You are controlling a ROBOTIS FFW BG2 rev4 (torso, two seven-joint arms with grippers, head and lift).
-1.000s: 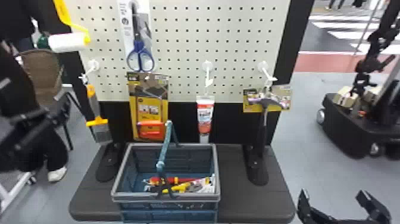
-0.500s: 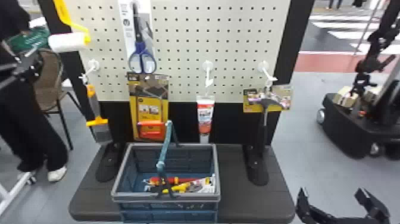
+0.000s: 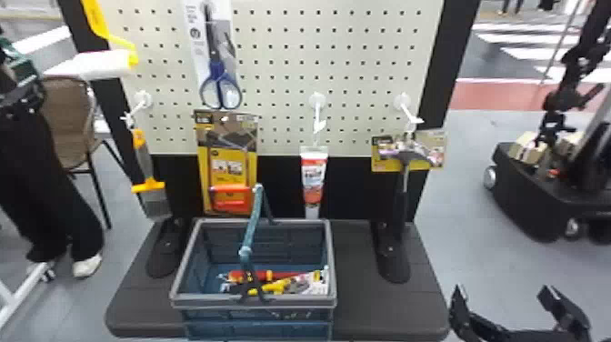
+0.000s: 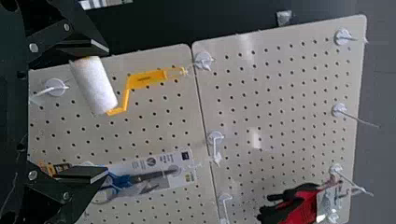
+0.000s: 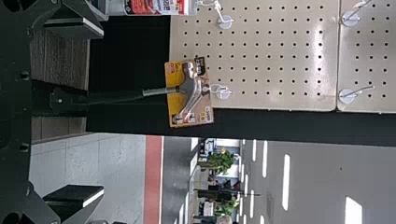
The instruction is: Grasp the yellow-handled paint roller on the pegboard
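The yellow-handled paint roller (image 3: 93, 62) hangs at the pegboard's (image 3: 318, 54) upper left corner, white sleeve low, yellow handle (image 3: 96, 17) slanting up. In the left wrist view the roller (image 4: 93, 85) and its handle (image 4: 148, 79) hang from a white hook. My left gripper (image 4: 105, 112) is open in front of the board, short of it, and the sleeve's end lies between the lines of its two fingers. My right gripper (image 3: 502, 294) is open, low at the table's right front corner, facing the hammer (image 5: 187, 93).
Blue scissors (image 3: 220, 72), a saw pack (image 3: 227, 159), a tube (image 3: 313, 175) and a hammer (image 3: 407, 157) hang on the board. A blue basket (image 3: 327, 259) with tools stands on the black table (image 3: 391, 309). A person in black stands at the left by a chair (image 3: 68, 118).
The dark arm at the head view's left edge has risen from mid height towards the roller. The right gripper has hardly moved.
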